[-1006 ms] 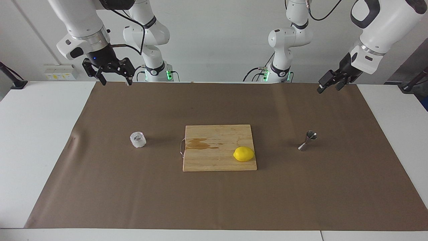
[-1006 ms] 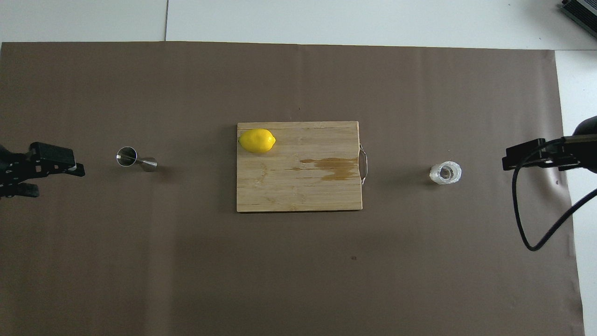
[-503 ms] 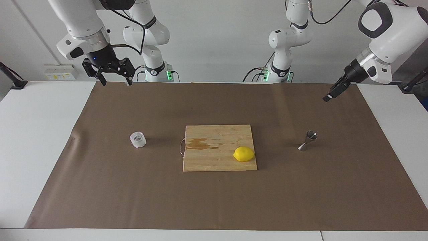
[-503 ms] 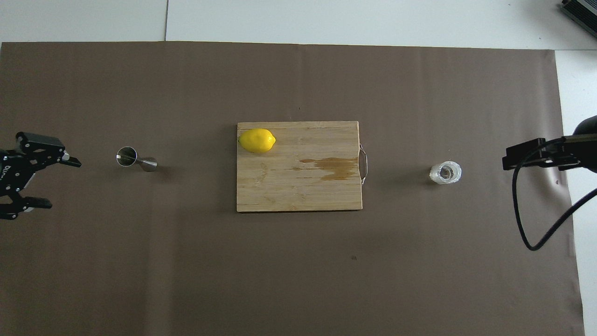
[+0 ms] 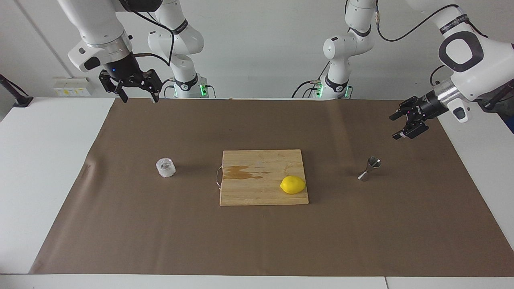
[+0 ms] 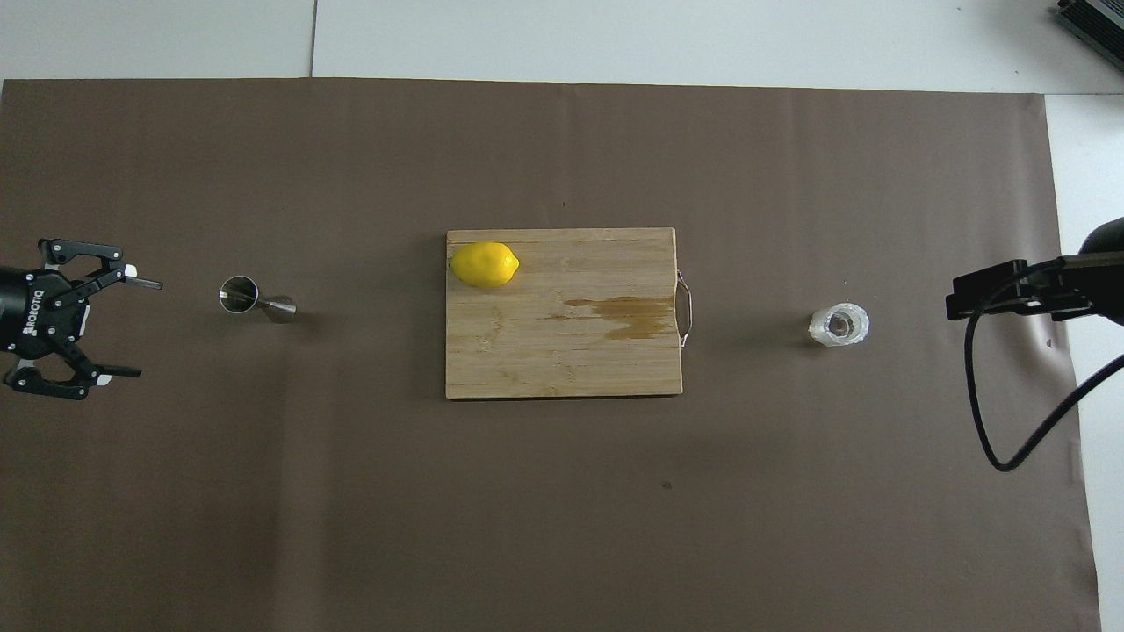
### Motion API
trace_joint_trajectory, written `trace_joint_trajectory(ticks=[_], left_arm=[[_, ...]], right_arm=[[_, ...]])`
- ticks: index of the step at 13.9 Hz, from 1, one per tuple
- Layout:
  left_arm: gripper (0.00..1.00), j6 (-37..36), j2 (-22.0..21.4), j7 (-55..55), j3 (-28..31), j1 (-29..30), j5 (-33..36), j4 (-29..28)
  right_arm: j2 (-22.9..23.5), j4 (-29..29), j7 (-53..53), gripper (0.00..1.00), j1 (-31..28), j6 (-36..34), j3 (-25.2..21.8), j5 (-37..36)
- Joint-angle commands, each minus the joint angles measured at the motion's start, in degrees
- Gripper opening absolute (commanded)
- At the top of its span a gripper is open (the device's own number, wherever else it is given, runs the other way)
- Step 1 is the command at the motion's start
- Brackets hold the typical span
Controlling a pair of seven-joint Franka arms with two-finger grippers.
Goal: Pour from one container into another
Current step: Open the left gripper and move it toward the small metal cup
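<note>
The clear faceted cup [image 5: 166,167] [image 6: 839,325] stands on the brown mat toward the right arm's end of the table. The steel hourglass jigger [image 5: 369,168] [image 6: 255,300] stands on the mat toward the left arm's end. My left gripper [image 5: 393,127] [image 6: 145,329] hangs open over the mat, apart from the jigger, its fingers pointing mostly down, at a tilt. My right gripper [image 5: 139,99] [image 6: 959,304] waits open and raised over the mat's edge, apart from the cup. Neither holds anything.
A wooden cutting board [image 5: 261,196] [image 6: 562,369] with a wet stain lies mid-table between cup and jigger. A yellow lemon [image 5: 292,184] [image 6: 484,264] rests on its corner. A black cable [image 6: 992,439] loops below the right gripper.
The left arm has swung down and turned its gripper, so the open fingers now point mostly down, at a tilt. The right arm, cup and jigger have not moved.
</note>
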Motion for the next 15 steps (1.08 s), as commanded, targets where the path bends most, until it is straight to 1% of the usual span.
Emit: trace_joint_trajectory(ticks=[1,5,8,10,12,15], left_arm=[[1.0,6.57,-1.13,-10.84,-0.63,0.46,-3.0,-5.33],[1.0,17.13,-3.76,-20.1,-0.63,1.17,-14.58,-15.35],[1.0,23.98,-6.75,-20.56,-0.63,2.75,-25.47,-23.26],[1.0,28.73,-7.11,-20.47,-0.63,1.7,-28.57,-26.08],[1.0,31.64,-6.41,-20.38,-0.72,0.56,-32.43,-26.27],[1.0,34.98,-5.8,-20.29,-0.72,-1.55,-34.11,-26.36]], right_arm=[[-0.48,-0.08,0.39,1.0,-0.12,-0.94,-0.23,0.9],[-0.48,-0.08,0.39,1.0,-0.12,-0.94,-0.23,0.9],[-0.48,-0.08,0.39,1.0,-0.12,-0.94,-0.23,0.9],[-0.48,-0.08,0.39,1.0,-0.12,-0.94,-0.23,0.9],[-0.48,-0.08,0.39,1.0,-0.12,-0.94,-0.23,0.9],[-0.48,-0.08,0.3,1.0,-0.12,-0.94,-0.23,0.9]])
